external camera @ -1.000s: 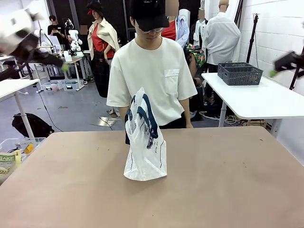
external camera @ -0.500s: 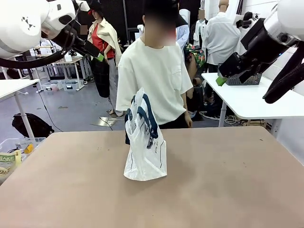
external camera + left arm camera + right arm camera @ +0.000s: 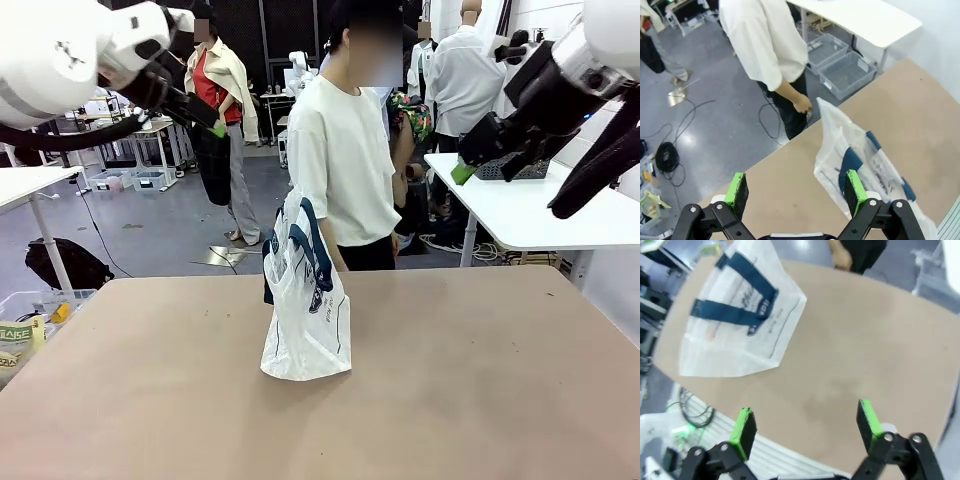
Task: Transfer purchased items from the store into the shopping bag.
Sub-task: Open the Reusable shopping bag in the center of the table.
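The shopping bag (image 3: 305, 300), whitish crinkly plastic with navy handles and a dark round logo, stands upright on the brown table (image 3: 480, 380) near its far middle. My left gripper (image 3: 207, 120) hangs high at the upper left, open and empty. High at the upper right, my right gripper (image 3: 468, 165) is also open and holds nothing. In the left wrist view the open gripper (image 3: 796, 187) looks down on the bag (image 3: 860, 165) and the table edge. In the right wrist view the open gripper (image 3: 806, 424) is above the table (image 3: 865, 340), with the bag (image 3: 740, 315) farther off.
A person (image 3: 345, 150) in a white shirt stands side-on at the table's far edge, one hand (image 3: 802, 103) near the bag. A white side table (image 3: 560, 215) at the right carries dark grey baskets (image 3: 505, 155). Clear bins (image 3: 840, 65) sit on the floor.
Both arms swung in from the picture's edges a second ago and have held high since. The person has turned sideways and stepped right. The bag has not moved.
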{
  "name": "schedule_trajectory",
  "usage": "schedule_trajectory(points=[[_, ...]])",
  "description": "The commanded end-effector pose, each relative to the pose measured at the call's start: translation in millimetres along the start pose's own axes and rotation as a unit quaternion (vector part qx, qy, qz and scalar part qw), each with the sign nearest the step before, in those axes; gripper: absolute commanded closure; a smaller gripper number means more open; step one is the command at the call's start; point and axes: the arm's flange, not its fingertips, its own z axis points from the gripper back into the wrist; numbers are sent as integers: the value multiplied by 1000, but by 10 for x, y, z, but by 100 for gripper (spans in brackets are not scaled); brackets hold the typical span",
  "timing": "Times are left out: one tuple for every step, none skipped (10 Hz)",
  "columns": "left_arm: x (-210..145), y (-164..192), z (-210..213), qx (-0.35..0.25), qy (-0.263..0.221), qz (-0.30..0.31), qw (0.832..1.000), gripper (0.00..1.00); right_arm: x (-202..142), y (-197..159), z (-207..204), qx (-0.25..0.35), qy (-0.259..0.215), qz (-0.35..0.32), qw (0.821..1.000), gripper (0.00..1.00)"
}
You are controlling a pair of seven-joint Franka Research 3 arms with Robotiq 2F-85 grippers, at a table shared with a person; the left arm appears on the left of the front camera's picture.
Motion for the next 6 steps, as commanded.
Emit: schedule_trajectory(points=[[368,3,-411,-24,36,22,999,0,340,390,-121,28,33,-38,998,0],[412,-23,-654,-47,55,26,997,0,484,559,-275,52,27,-49,997,0],[408,-74,-818,-54,71,48,995,0,631,762,-520,78,29,-73,994,0],[399,-105,-969,-53,86,56,993,0,774,902,-741,43,43,-81,995,0],[343,-128,-1081,-43,97,66,992,0,888,1014,-943,33,57,-84,994,0],[251,-181,-1112,-63,104,76,990,0,932,1126,-1137,41,91,-77,992,0]])
